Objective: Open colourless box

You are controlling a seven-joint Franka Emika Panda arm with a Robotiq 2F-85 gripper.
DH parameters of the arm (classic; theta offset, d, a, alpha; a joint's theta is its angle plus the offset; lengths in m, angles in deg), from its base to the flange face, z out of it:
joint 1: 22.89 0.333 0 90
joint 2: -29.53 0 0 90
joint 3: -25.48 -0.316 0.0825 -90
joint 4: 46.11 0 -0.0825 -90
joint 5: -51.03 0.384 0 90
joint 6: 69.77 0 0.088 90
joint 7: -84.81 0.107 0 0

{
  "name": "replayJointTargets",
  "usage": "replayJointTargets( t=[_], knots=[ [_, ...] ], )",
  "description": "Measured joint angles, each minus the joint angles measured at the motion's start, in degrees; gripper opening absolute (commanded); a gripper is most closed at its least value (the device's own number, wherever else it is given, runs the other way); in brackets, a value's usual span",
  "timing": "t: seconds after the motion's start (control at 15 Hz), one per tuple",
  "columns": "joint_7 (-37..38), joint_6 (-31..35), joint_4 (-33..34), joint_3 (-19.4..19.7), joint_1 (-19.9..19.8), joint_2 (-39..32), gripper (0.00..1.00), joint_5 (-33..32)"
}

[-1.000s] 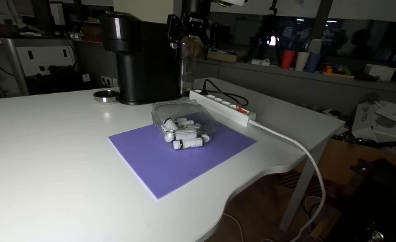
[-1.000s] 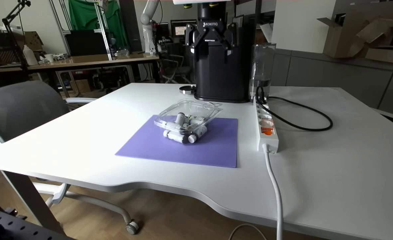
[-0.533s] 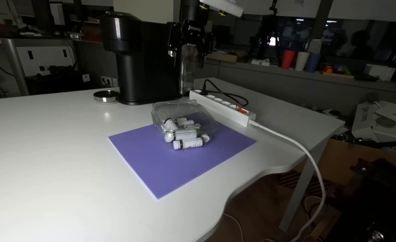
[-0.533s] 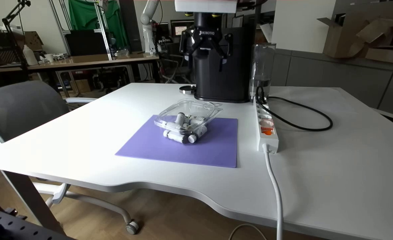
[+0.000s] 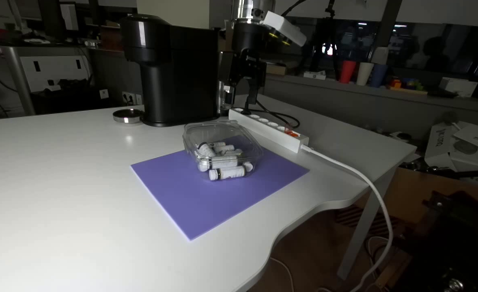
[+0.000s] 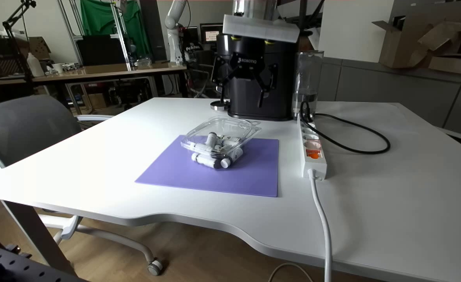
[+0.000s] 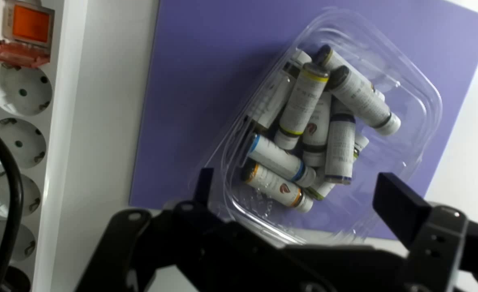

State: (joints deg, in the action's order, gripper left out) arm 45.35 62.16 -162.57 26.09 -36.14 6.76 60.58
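The colourless box (image 5: 190,136) is a clear plastic tub holding several small white-labelled bottles (image 5: 227,172). It rests on a purple mat and shows also in an exterior view (image 6: 199,133) and in the wrist view (image 7: 415,117). A clear lid seems to lie over it; its edges are hard to make out. My gripper (image 5: 241,97) is open and empty, in the air above and behind the box, also in an exterior view (image 6: 241,98). In the wrist view the gripper's (image 7: 296,186) fingers are spread wide, with the near end of the box between them in the picture.
The purple mat (image 5: 198,207) lies on a white table (image 5: 80,194). A white power strip (image 5: 269,129) with a black plug and cables stands beside the mat. A black coffee machine (image 5: 178,77) with a clear tank (image 6: 308,78) and a round metal tray (image 5: 128,116) stand behind.
My gripper has come down over the past second and tilted and turned somewhat, its fingers staying open. The box, bottles and mat have not moved.
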Motion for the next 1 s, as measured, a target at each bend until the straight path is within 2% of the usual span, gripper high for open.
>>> replayJointTargets(
  t=[0.27, 1.0],
  knots=[
    [-1.29, 0.08, -0.38, 1.11, -0.37, -1.54, 1.00, -3.82],
    [-1.29, 0.51, -0.08, 1.14, -0.29, -2.39, 1.00, -4.00]
  ],
)
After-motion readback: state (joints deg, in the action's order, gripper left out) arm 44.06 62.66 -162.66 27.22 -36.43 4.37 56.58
